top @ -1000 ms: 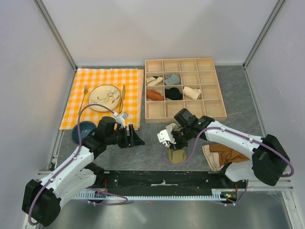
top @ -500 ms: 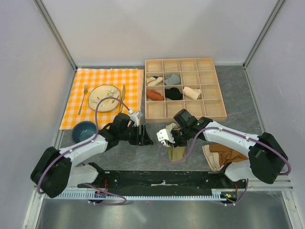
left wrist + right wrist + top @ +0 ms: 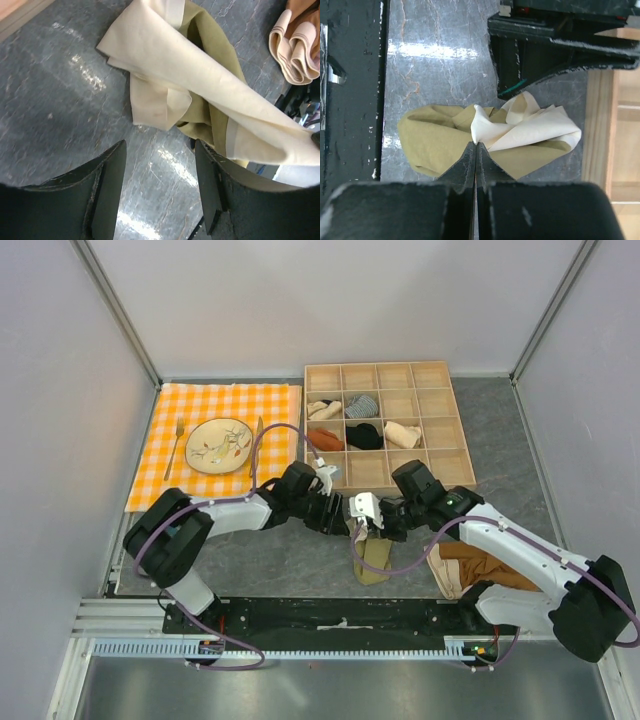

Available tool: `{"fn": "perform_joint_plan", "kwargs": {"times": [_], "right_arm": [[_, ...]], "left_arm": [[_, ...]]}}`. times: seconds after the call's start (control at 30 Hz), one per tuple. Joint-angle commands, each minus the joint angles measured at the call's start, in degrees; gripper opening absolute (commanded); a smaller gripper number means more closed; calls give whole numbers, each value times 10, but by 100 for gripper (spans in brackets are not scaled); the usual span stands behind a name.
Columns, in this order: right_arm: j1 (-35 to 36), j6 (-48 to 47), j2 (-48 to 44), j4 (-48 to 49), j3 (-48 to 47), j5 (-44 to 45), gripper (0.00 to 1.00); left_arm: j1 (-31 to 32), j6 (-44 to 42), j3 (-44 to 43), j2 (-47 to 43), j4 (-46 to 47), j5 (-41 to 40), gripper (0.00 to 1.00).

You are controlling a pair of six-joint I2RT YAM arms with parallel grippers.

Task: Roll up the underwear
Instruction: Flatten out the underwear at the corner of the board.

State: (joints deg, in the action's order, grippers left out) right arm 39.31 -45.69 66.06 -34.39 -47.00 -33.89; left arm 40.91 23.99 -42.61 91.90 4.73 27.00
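The underwear (image 3: 436, 141) is olive-khaki with a cream band (image 3: 530, 127) and lies crumpled on the grey table, front centre (image 3: 375, 558). My right gripper (image 3: 476, 146) is shut on the cream fabric at the middle of the bundle, and the pinched part (image 3: 172, 75) is drawn up into a taut fold. It shows from above too, my right gripper (image 3: 374, 533). My left gripper (image 3: 160, 175) is open just left of the bundle, low over bare table, with nothing between its fingers (image 3: 109, 187). Seen from above, the left gripper (image 3: 345, 520) almost meets the right one.
A wooden compartment box (image 3: 389, 478) holding rolled garments stands behind the grippers. An orange checked cloth (image 3: 282, 405) with a plate (image 3: 218, 445), fork and knife lies at back left. Rust-brown and pink garments (image 3: 468, 566) lie front right, the pink one (image 3: 299, 46) close to the underwear.
My left arm has swung right, up to the underwear, its jaws narrowing a little. The right gripper has shut on the cream fabric and shifted slightly right.
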Motion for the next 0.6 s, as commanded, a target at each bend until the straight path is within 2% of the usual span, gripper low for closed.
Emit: {"fn": "perform_joint_plan", "kwargs": {"times": [0.0, 0.27, 0.37, 0.4, 0.57], "right_arm": [[-10, 24, 0, -8, 10, -21, 0], [-27, 34, 8, -12, 3, -29, 0], [-31, 32, 6, -19, 1, -30, 0], [-33, 32, 6, -22, 0, -30, 0], [-44, 15, 3, -50, -22, -25, 0]], "left_arm": [[21, -61, -51, 40, -2, -23, 63], [52, -90, -93, 79, -44, -67, 61], [58, -95, -104, 93, -63, -64, 48], [59, -93, -106, 97, -67, -57, 36], [59, -81, -113, 68, -90, -60, 3]]}}
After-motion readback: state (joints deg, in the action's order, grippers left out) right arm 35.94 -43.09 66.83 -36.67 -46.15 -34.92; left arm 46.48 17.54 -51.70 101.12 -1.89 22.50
